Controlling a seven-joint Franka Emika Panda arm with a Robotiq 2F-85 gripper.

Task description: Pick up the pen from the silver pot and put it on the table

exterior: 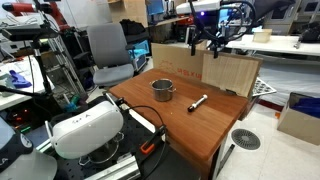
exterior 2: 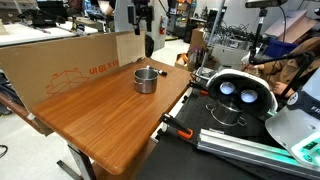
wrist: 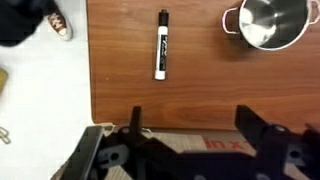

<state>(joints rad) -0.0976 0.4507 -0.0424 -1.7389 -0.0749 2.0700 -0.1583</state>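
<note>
The pen [wrist: 160, 45] lies flat on the table [wrist: 200, 90], beside the pot [wrist: 270, 22] and not touching it. The gripper [wrist: 190, 122] hangs high over the table edge, jaws wide and empty. In the wrist view the pen's long axis runs crosswise to the jaw opening, offset away from the pot. Placement appears complete.

The reddish-brown wooden table [exterior: 190, 128] carries two things. The silver pot [exterior: 163, 90] stands upright near its middle. The pen [exterior: 198, 102] lies flat on the bare wood near the pot, not touching it.
</note>
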